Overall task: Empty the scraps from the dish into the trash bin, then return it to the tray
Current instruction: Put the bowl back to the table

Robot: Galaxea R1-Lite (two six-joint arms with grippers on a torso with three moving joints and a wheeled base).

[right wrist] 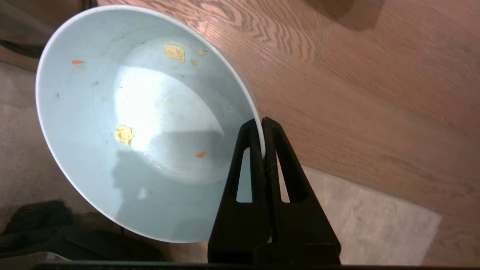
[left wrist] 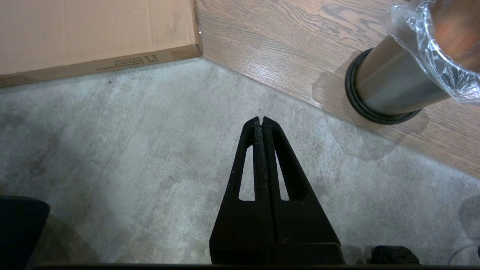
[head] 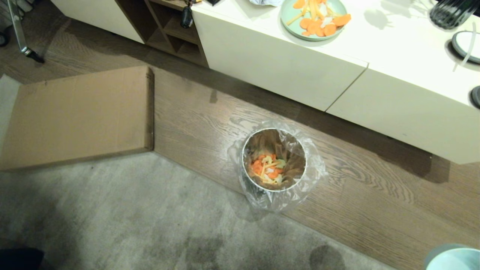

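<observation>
Grey carpet [head: 131, 221] lies nearest, meeting wood flooring [head: 375, 187] on a diagonal. On the wood stands the trash bin [head: 275, 161], clear liner folded over its rim, the scraps [head: 268, 168] inside. A flat cardboard box [head: 78, 112] lies to its left; beyond runs a white counter [head: 393, 48] with a green plate [head: 313, 17] of carrot slices. The right gripper [right wrist: 262, 123] pinches the rim of the dish [right wrist: 142, 120], nearly empty, at the head view's lower right corner. The left gripper [left wrist: 261, 120] hangs over carpet, fingers pressed together.
</observation>
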